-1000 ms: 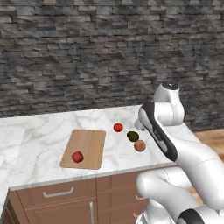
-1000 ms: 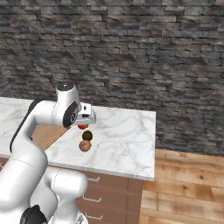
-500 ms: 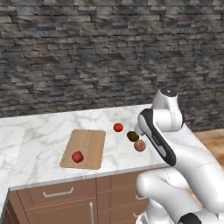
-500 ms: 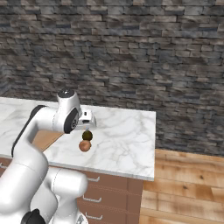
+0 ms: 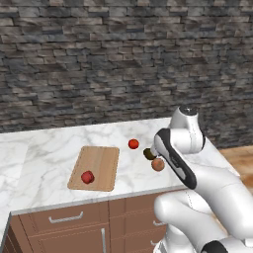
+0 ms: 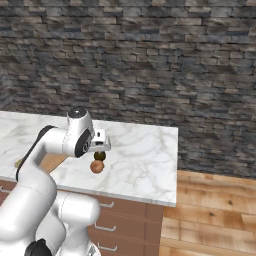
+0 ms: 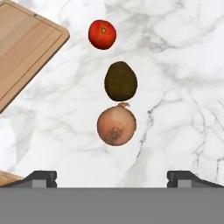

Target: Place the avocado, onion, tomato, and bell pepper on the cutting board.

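The dark olive avocado (image 7: 120, 81) lies on the marble counter between the bright tomato (image 7: 102, 34) and the tan onion (image 7: 116, 126), almost touching the onion. My gripper (image 7: 112, 178) hangs open above this row, its fingertips (image 7: 41, 177) set wide apart and nothing between them. From the right base view the gripper (image 6: 100, 147) sits just over the avocado (image 6: 99, 156) and onion (image 6: 97, 167). The crimson bell pepper (image 5: 87, 177) rests on the wooden cutting board (image 5: 101, 160), left of the tomato (image 5: 133, 144), avocado (image 5: 149, 153) and onion (image 5: 158, 164).
A stone wall (image 5: 99, 64) backs the marble counter (image 5: 44, 153). The counter's right end (image 6: 175, 165) drops to a wooden floor (image 6: 215, 215). Drawers (image 5: 64, 220) run below the front edge. A corner of the board (image 7: 26, 43) lies near the tomato.
The hand has come down closer to the avocado and onion and the arm's elbow has shifted. The produce and the board have stayed put.
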